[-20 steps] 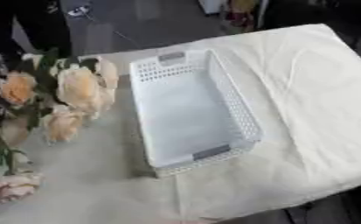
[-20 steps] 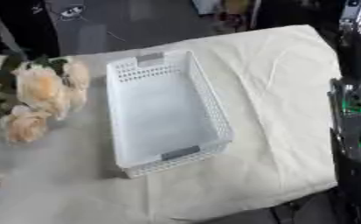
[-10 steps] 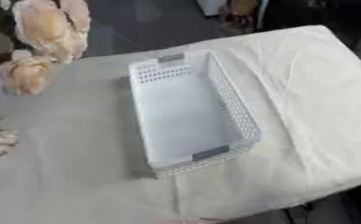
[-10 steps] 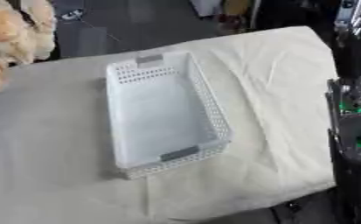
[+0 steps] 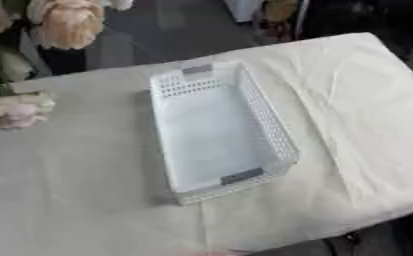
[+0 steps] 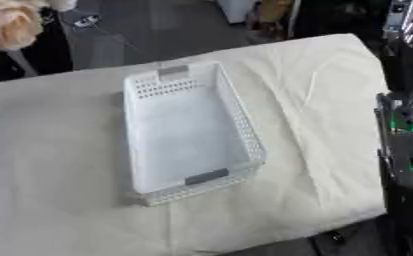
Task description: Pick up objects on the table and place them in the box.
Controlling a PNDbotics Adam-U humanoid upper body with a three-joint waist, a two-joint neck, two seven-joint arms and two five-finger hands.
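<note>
Flowers are what shifted: a second ago the peach blooms crowded the table's left side by the basket, and now the peach bloom (image 5: pixel 68 21) hangs high at the upper left, off past the table's far edge, with a paler bloom (image 5: pixel 17 109) at the left edge. The blooms moved; the head did not tilt.

White perforated basket (image 5: pixel 216 127) sits mid-table on the cream cloth (image 5: pixel 367 105), long side running away from the robot, grey tabs at both short ends. Its floor shows plain white, with nothing lying in it.

Over on the right, the robot's right arm (image 6: pixel 406 115) stands as a dark column with a green light, well clear of the basket. No hand shows clearly in either view, so the state of the fingers cannot be told, and places cannot be given from them.

Wrinkles run across the cloth to the basket's right.
</note>
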